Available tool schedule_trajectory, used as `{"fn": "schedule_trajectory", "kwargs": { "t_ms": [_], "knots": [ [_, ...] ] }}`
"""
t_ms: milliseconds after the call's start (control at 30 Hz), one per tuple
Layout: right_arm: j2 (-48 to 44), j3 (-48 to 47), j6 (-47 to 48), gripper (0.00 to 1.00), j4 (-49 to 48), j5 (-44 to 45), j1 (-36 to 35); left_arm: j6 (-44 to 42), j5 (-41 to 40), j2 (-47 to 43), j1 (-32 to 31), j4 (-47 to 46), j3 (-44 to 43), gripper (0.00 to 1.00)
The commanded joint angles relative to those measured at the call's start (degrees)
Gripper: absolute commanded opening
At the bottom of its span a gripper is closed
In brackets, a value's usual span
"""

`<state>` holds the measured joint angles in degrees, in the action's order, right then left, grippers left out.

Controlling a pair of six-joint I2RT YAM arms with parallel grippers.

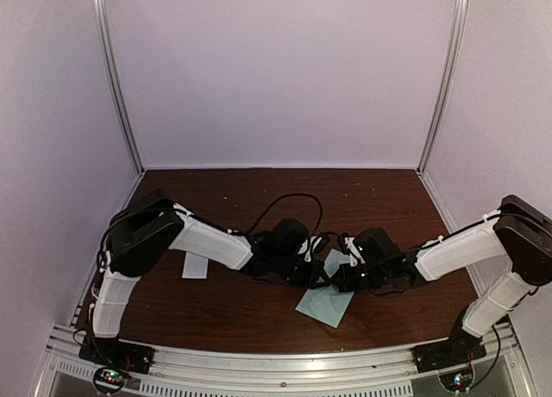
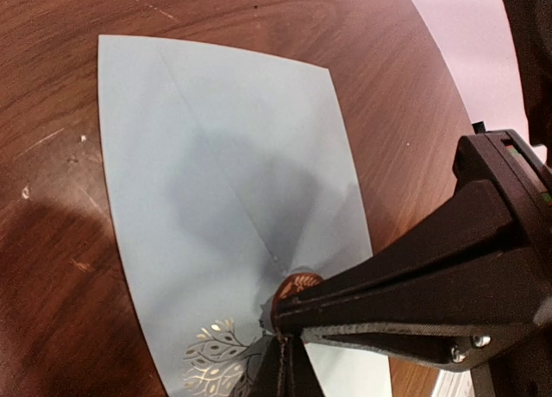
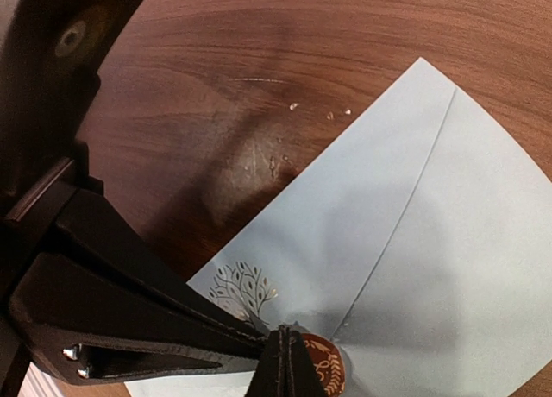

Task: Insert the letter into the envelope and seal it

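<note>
Toward the surface's [image 1: 233,319] near edge, the clenched left hand [image 1: 317,278] and clenched right hand [image 1: 338,283] rested tip to tip at the envelope's [image 1: 323,306] brown seal [image 2: 297,286].

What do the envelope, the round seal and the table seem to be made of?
The envelope: matte pale blue paper, with sharp fold lines. The round seal: probably a glossy brown sticker with gold print. The table: wood or wood-look laminate; grain shows.

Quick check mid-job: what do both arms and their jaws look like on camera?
Left arm and right arm: white link shells, black joints and wrists, thin black cables looping behind. Jaws are black tapered wedges with small silver screws. Bases carry tiny coloured lights.
</note>
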<state>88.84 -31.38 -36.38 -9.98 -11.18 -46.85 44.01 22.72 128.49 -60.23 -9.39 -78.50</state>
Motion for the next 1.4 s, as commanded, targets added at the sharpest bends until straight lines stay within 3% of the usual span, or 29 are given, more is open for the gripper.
{"fn": "schedule_trajectory", "kwargs": {
  "t_ms": [0, 467, 733, 967, 1167, 1367],
  "knots": [
    [0.65, 0.91, -0.34, 0.0, 0.47, -2.44, -0.01, -0.7, -1.71, -0.19, -0.24, 0.81, 0.72, 0.0],
    [-3.64, 3.45, -4.28, 0.0, 9.54, 8.29, 1.09, -0.68, -2.03, -0.25, -0.24, 0.89, 0.8, 0.0],
    [-3.86, 3.7, -4.2, 0.0, 9.53, 8.22, 1.66, -0.87, -2.01, -0.43, -0.24, 0.85, 0.65, 0.0],
    [-10.62, 4.08, -3.33, 0.0, 12.77, 8.72, 2.3, -1.76, -2.97, -2.29, -0.22, 0.89, -1.42, 0.0],
    [-15.43, 4.5, -1.96, 0.0, 10.19, 3.84, 2.32, -2.44, -4.29, -5.02, -0.19, 1.3, -2.41, 0.0],
    [-14.65, 4.35, -1.84, 0.0, 5.85, 0.65, 2.3, -2.31, -4.57, -7.1, -0.24, 1.49, 1.54, 0.0]
  ]
}}
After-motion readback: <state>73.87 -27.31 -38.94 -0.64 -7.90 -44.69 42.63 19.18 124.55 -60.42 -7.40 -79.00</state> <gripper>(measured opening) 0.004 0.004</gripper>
